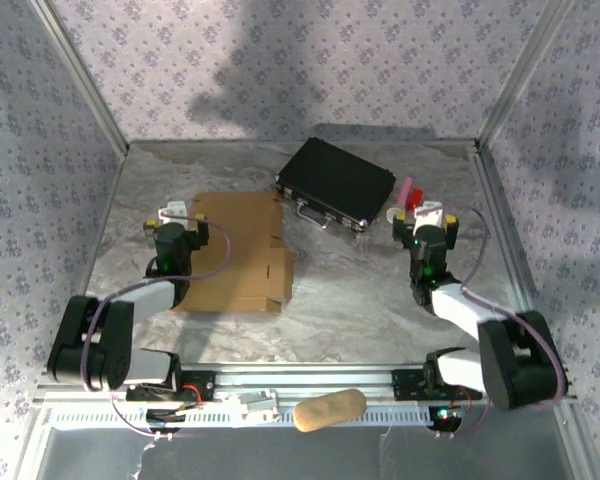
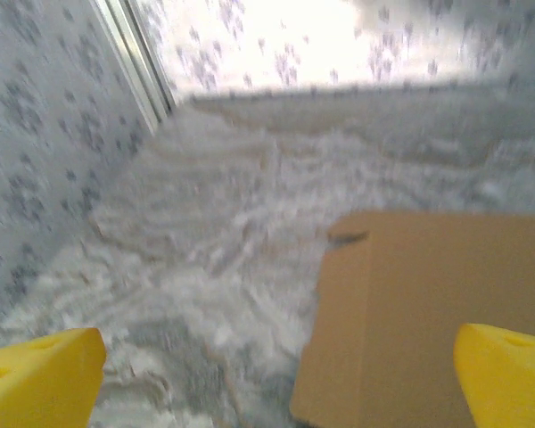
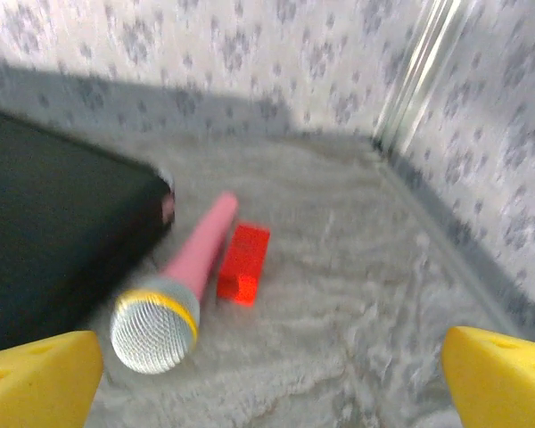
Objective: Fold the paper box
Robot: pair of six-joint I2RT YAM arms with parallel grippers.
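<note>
Seeing flat tan-brown die-cut cardboard sheet (image 1: 238,250) lying open on grey marbled table (image 1: 380,290), left of centre, just beside left gripper (image 1: 170,214), jaws spread wide, empty. Right gripper (image 1: 430,213) equally wide, empty, well apart by pink microphone (image 3: 183,276). Expect light, thin, slide-prone panels bending at creases: pinch an outer flap edge.
</note>
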